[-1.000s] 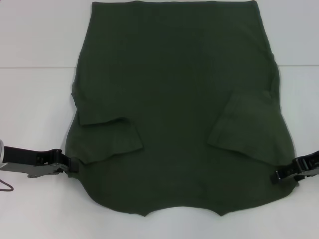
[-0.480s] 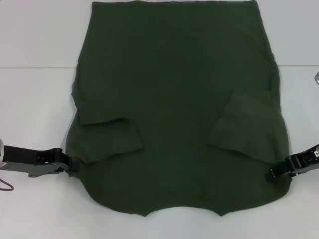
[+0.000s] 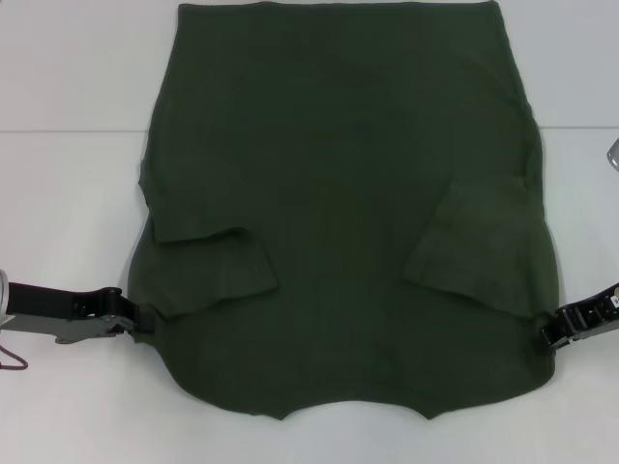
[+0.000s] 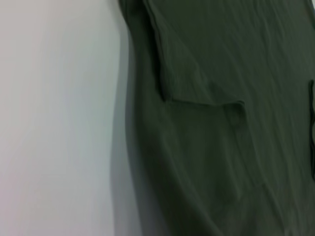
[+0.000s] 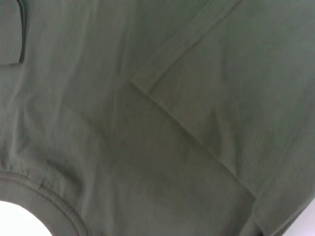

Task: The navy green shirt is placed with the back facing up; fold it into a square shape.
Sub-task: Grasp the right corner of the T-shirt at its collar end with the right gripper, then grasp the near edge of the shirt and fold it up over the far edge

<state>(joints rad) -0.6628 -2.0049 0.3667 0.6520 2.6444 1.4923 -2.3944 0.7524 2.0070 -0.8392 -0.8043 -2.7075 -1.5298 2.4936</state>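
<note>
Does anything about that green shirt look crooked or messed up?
Slightly. The shirt lies flat on the table, both sleeves folded in, but the left sleeve is creased and sits lower than the right sleeve. No damage shows.

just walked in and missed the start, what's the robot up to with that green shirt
It is folding the navy green shirt, which lies flat on the white table with both sleeves already folded inward over the body. The left gripper is at the shirt's left edge near the shoulder, and the right gripper is at the matching spot on the right edge. The collar end is nearest the robot. No lengthwise fold has been made yet.
</note>
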